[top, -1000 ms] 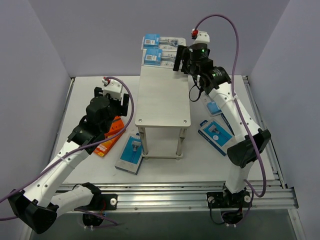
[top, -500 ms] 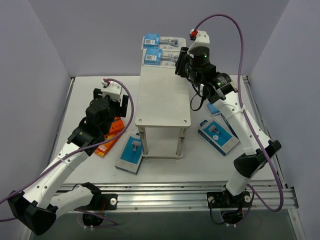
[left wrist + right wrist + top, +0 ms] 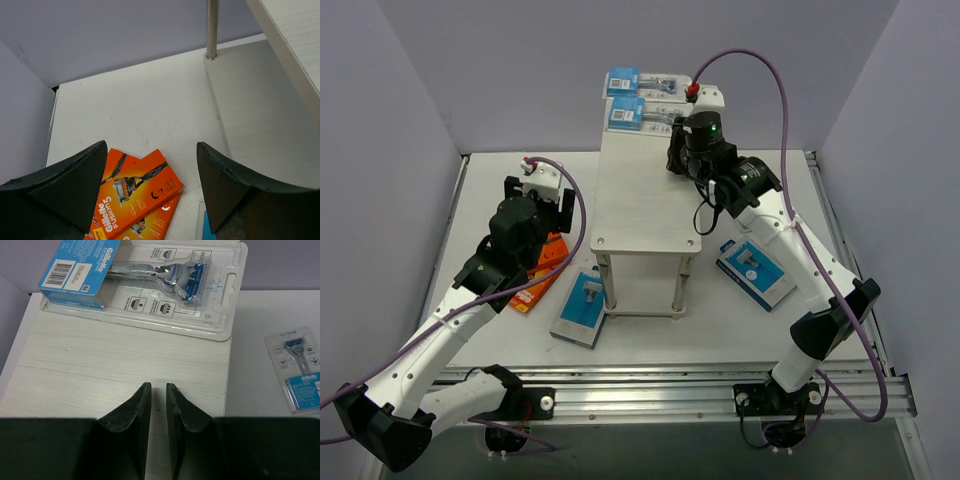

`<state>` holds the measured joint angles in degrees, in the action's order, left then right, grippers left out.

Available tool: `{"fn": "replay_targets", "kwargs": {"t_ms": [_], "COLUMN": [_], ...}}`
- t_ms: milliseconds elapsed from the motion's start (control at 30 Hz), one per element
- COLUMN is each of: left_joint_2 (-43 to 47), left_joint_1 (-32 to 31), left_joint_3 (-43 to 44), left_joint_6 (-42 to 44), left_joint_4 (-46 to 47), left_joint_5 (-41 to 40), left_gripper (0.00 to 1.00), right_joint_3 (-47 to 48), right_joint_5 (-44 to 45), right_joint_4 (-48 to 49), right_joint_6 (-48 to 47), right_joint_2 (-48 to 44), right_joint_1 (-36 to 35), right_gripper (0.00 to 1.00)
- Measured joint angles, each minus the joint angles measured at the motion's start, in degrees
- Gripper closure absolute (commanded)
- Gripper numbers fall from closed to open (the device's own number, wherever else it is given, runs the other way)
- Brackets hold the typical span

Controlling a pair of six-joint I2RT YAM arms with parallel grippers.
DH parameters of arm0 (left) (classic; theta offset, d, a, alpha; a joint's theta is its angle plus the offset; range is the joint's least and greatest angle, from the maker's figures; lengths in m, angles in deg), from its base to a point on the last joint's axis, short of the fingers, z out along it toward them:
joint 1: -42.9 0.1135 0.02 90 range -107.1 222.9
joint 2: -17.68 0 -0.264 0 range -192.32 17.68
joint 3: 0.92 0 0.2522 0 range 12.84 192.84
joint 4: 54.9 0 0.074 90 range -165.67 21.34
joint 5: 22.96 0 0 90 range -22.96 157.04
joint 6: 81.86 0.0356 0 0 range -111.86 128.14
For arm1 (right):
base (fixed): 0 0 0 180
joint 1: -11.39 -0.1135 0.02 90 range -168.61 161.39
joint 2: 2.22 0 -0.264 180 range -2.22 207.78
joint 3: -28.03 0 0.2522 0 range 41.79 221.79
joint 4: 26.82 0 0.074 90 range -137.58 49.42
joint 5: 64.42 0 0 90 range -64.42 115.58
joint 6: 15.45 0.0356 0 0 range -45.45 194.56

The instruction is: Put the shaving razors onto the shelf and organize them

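- Grey walls stood around a white table point(image 3: 485, 185) holding the shelf point(image 3: 645, 205).
- The right gripper point(image 3: 158, 386) was pinched nearly shut on nothing; a clear razor pack point(image 3: 150, 285) lay just ahead of it, on the shelf.
- The left gripper point(image 3: 151, 147) gaped wide over orange razor boxes point(image 3: 137, 192).
- Those boxes looked light, flat and stiff; a thin edge looked best to grab.
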<state>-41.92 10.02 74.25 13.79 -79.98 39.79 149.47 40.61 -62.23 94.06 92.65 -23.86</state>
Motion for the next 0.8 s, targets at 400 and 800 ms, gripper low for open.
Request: {"fn": "replay_targets", "kwargs": {"t_ms": [400,800], "left_joint_2": [0.0,0.0], "left_joint_1": [-0.02,-0.28], "left_joint_3": [0.0,0.0], "left_joint_6": [0.24,1.09], "left_joint_4": [0.0,0.0], "left_joint_5": [-0.7,-1.09], "left_gripper": [0.19,0.18], "right_joint_3": [-0.55,1.92], "right_joint_5": [1.31,0.37], "right_joint_4": [0.79,3.37], "right_joint_6": [0.0,-0.02], "right_joint_2": [-0.11,3.28], "right_joint_1": [0.26,3.69], "right_gripper": [0.84,0.83]}}
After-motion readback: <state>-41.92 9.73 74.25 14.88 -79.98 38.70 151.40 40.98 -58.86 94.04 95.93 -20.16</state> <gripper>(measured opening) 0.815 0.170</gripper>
